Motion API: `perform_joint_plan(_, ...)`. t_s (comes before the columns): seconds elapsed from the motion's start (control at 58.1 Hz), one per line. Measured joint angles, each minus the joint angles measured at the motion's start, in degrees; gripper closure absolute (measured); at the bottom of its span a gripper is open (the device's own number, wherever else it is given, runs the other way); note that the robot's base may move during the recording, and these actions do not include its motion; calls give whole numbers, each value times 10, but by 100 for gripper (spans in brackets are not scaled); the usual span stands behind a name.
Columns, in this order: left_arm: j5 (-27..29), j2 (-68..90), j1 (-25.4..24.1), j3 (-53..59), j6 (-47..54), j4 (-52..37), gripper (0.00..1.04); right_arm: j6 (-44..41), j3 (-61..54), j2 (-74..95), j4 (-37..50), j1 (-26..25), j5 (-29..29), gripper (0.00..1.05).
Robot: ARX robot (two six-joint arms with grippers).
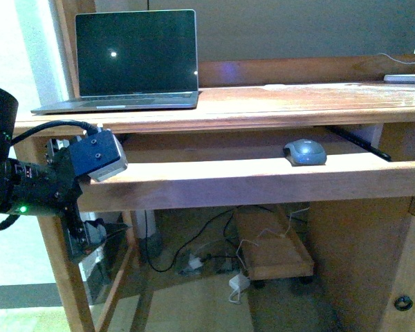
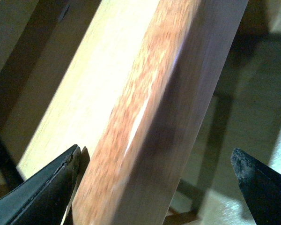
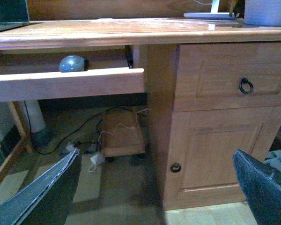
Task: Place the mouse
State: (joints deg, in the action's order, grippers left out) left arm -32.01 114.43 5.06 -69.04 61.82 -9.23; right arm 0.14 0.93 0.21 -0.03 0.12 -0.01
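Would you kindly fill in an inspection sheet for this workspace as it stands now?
Surface: wooden desk with a pull-out shelf drawn out.
Job's things: mouse rests on the shelf, right of centre, untouched.
Clutter: open laptop, screen dark, on the desk's left.
Hands: left hand open around the shelf's front board; right hand open, empty.
Cables: loose cables on the floor below.
Surroundings: drawer and cupboard door on the right.
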Motion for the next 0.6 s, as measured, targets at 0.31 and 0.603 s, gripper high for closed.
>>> perform_joint_plan(0.31, -125, -105, 46, 108, -266, -55, 8, 0, 0, 0, 0, 0, 0, 7)
perform_joint_plan(0.603, -10, -200, 56, 134, -658, -214, 8, 0, 0, 0, 0, 0, 0, 7)
